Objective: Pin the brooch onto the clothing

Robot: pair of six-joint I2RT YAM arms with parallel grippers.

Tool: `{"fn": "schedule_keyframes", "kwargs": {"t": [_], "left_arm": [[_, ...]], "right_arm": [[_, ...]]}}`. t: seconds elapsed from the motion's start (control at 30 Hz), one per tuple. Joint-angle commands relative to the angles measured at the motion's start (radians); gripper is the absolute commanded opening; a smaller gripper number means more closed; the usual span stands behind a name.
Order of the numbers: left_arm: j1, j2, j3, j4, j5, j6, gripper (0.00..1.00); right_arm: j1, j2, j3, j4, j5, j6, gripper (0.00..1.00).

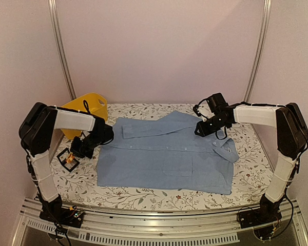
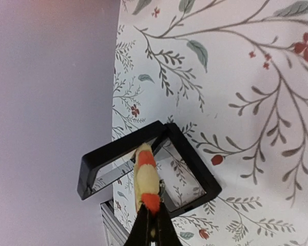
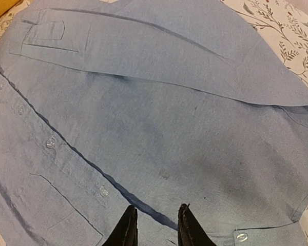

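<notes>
My left gripper [image 2: 153, 214] is shut on the brooch [image 2: 146, 177], a yellow and orange-red flower seen edge-on, held just above the small black square box [image 2: 197, 166]. In the top view the left gripper [image 1: 75, 152] is at the table's left side, over the box [image 1: 65, 157] and left of the clothing [image 1: 164, 154]. The clothing is a light blue button-up shirt lying flat in the middle of the table. My right gripper [image 3: 155, 209] hangs open above the shirt [image 3: 169, 102], near its button placket, with nothing between its fingers. It hovers by the collar end [image 1: 201, 129] in the top view.
A yellow plastic basin [image 1: 88, 109] stands at the back left, behind the left arm. The floral tablecloth [image 1: 251, 174] shows around the shirt. The table's left edge [image 2: 113, 154] runs right beside the black box.
</notes>
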Motion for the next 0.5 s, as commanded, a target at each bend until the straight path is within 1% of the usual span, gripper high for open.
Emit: {"fn": "schedule_keyframes", "kwargs": {"t": [0.0,0.07,0.2,0.23,0.3,0.33,0.4,0.47], "left_arm": [[-0.107,-0.092,0.153,-0.119,0.005,-0.045,0.00],[-0.160,-0.098,0.226,-0.167,0.011,-0.038,0.00],[-0.239,-0.131,0.349,-0.167,0.036,0.029,0.00],[-0.258,-0.135,0.383,-0.163,0.047,0.053,0.00],[-0.303,-0.141,0.453,-0.112,0.069,0.159,0.00],[-0.333,-0.154,0.477,-0.038,0.109,0.245,0.00],[-0.364,-0.201,0.488,0.165,0.219,0.414,0.00],[-0.373,-0.257,0.458,0.388,0.373,0.519,0.00]], "right_arm": [[0.001,-0.032,0.019,0.003,-0.021,-0.007,0.26],[0.001,-0.039,0.038,-0.005,-0.033,-0.005,0.26],[0.001,-0.079,0.068,-0.018,-0.046,-0.013,0.26],[0.001,-0.089,0.074,-0.018,-0.051,-0.019,0.26],[0.000,-0.121,0.083,-0.018,-0.083,-0.032,0.26],[0.001,-0.139,0.085,-0.015,-0.111,-0.040,0.27],[0.001,-0.182,0.079,0.003,-0.187,-0.069,0.28],[0.000,-0.228,0.060,0.033,-0.256,-0.101,0.30]]}}
